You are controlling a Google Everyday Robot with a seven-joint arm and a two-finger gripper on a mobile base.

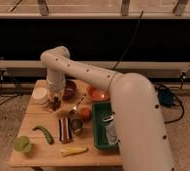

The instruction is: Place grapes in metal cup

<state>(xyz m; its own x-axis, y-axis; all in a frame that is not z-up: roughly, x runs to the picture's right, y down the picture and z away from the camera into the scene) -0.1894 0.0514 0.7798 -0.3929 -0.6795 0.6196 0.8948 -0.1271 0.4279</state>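
Note:
The grapes (54,104), a small dark reddish-purple bunch, hang at the tip of my gripper (54,99) over the back left part of the wooden table (38,155). The gripper points straight down from the white arm and is shut on the bunch, well above the tabletop. The metal cup (77,125), a small silver cylinder with a dark inside, stands near the table's middle, to the right of the gripper and nearer the front. An orange-red round fruit (85,113) sits right behind the cup.
A white tub (39,95) is left of the gripper and a dark maroon bowl (69,89) is right of it. An orange bowl (98,94), a green tray (99,131), a striped bar (64,129), a green pepper (44,134), a lime-green fruit (23,144) and a yellow piece (74,150) also lie on the table.

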